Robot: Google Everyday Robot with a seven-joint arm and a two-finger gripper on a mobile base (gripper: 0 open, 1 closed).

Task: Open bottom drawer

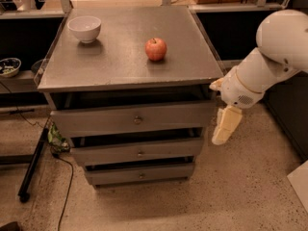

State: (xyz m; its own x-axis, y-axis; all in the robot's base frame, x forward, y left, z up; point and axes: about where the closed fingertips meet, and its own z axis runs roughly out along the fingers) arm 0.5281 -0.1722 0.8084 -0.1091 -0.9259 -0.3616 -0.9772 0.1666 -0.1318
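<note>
Blurred gripper [225,127] right of cabinet [120,64]

Speckled beige floor [250,196], dark low shelving [21,83] behind, warm dim light
</note>
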